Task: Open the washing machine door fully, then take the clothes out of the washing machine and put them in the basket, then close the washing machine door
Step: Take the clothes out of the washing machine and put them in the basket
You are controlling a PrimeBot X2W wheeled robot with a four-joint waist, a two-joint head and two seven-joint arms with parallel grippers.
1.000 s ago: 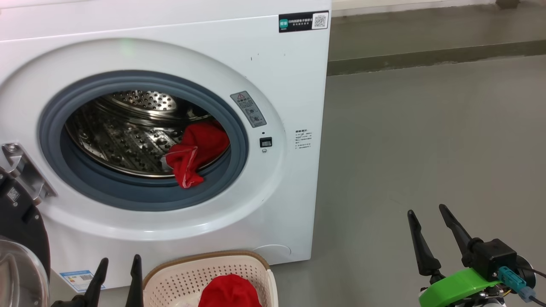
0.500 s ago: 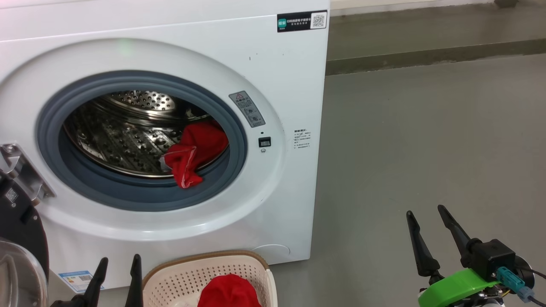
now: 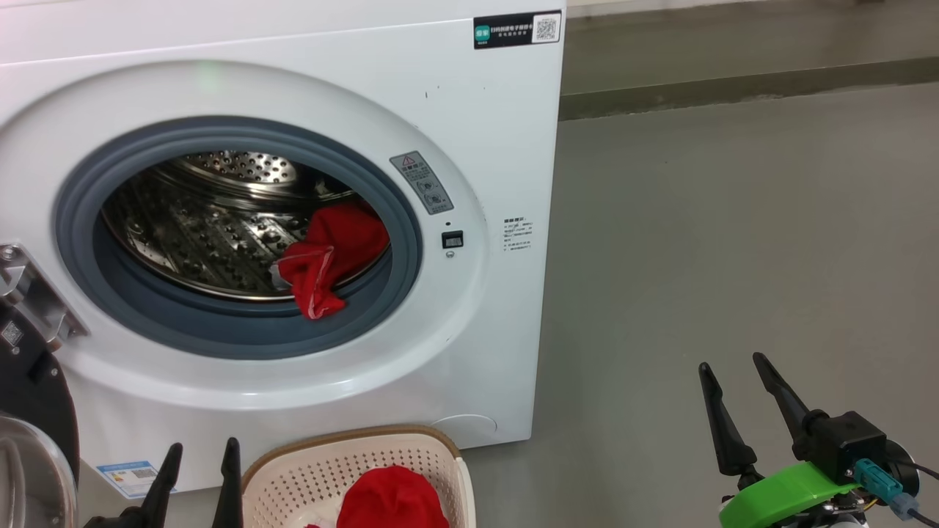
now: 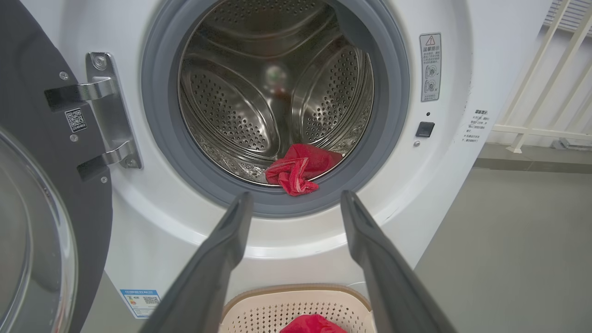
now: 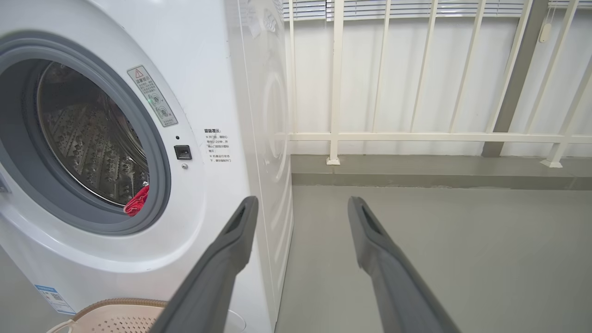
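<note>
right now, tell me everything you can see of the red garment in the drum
The red garment is a crumpled heap of soft bright red fabric with thin pale trim along one fold. It lies low at the front of the perforated steel drum, toward the right in the head view, one tip drooping over the lip onto the grey rubber ring. Nothing else touches it.

The washing machine (image 3: 484, 147) has a smooth, glossy white casing. Its drum (image 4: 231, 115) is shiny perforated steel, set in a matt grey rubber ring (image 3: 242, 334). The washing machine door (image 4: 27, 69) has a smooth dark rim, clear reflective glass and a polished metal hinge (image 4: 108, 115). The clothes (image 3: 341, 238) are soft red cloth. The basket (image 3: 323, 469) is cream perforated plastic with a brown woven-look rim. The floor (image 3: 733, 220) is matt grey.
</note>
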